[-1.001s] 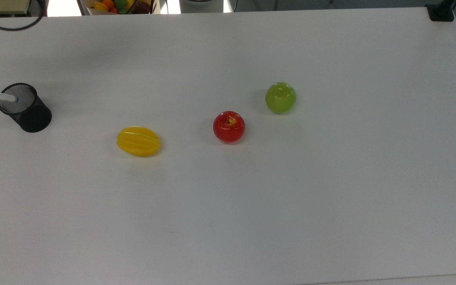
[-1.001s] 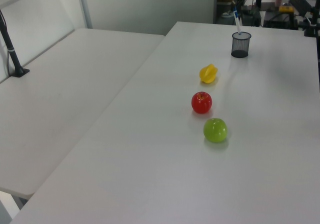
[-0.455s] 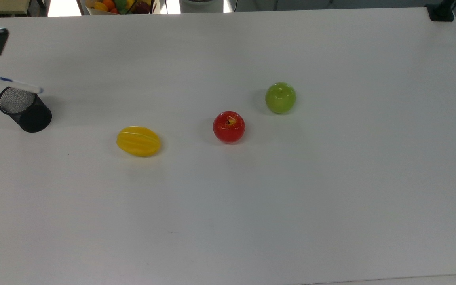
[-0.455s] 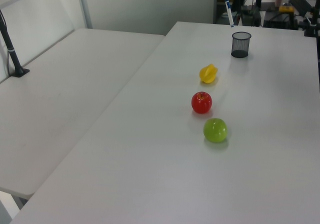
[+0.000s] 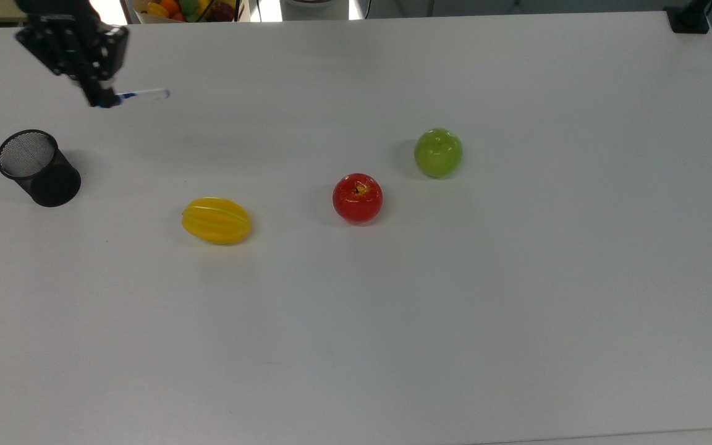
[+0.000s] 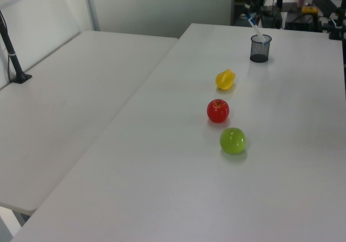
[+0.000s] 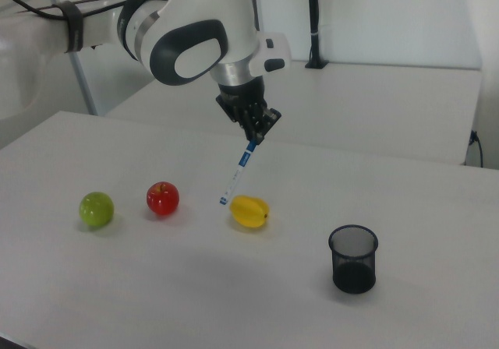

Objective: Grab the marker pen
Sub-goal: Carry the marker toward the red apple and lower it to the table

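White-barrelled and blue at its cap end, the marker pen [image 7: 237, 172] hangs in the air above the surface [image 5: 455, 309], pinched at its top by the claw [image 7: 255, 136], whose fingers are closed tight on the blue end. In the right view the pen slants down and toward the right view's left, its lower tip hovering clear of the surface, just beside the yellow fruit [image 7: 249, 211] as that camera sees it. From the top view the pen [image 5: 139, 96] sticks out toward the top view's right from the dark claw [image 5: 104, 99], near the far left corner of the surface. In the left view it [image 6: 255, 28] appears as a pale slanted streak in front of the cup, at the far end of the surface. The black mesh cup [image 5: 38, 167] stands upright on the surface, below and to the left of the claw in the top view, well apart from the pen. Further along the top view's right lie the ribbed yellow fruit [image 5: 216, 220], then a red apple [image 5: 357, 198], then a green apple [image 5: 438, 152], strung out in a loose line with gaps between them. The white arm [image 7: 195, 37] reaches in from the right view's upper left, its wrist pointing down over the fruit row. A second pale table [image 6: 70, 107] sits alongside in the left view.
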Controlling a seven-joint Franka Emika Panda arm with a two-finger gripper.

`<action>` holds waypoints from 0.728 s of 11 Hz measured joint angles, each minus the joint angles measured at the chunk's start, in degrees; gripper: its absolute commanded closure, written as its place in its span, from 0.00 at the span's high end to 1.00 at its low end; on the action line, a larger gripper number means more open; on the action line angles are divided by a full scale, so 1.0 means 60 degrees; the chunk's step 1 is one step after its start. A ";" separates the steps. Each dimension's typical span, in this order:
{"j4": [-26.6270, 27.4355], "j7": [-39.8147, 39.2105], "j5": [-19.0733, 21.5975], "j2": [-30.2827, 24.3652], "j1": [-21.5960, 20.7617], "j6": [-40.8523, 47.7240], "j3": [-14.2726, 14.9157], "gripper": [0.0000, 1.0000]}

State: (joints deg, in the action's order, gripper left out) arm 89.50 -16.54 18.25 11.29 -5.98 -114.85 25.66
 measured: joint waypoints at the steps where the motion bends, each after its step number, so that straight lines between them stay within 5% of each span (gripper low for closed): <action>1: 0.0062 0.0047 -0.0258 -0.0008 -0.0283 0.0571 -0.0005 0.09; 8: 0.0712 0.0063 -0.1364 0.1011 -0.1649 0.1659 -0.0518 0.09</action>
State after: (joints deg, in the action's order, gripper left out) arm 93.77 -16.16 10.06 17.36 -15.88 -104.89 22.55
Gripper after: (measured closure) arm 0.833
